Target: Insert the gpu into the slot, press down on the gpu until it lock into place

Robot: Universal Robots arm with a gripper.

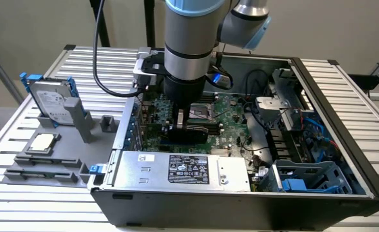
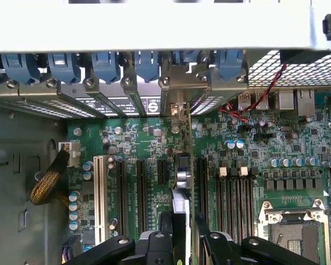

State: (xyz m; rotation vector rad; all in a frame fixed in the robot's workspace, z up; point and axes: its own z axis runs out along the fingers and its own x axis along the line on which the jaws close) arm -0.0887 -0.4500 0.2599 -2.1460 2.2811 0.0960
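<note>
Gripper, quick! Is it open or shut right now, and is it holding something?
Gripper: shut on the thin black card, holding it on edge over the green board.

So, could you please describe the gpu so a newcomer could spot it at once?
Inside the open computer case, find the green motherboard. The gpu is the thin black card held on edge in the end effector over it, unlike the silver labelled power supply lying flat beside the board.
</note>
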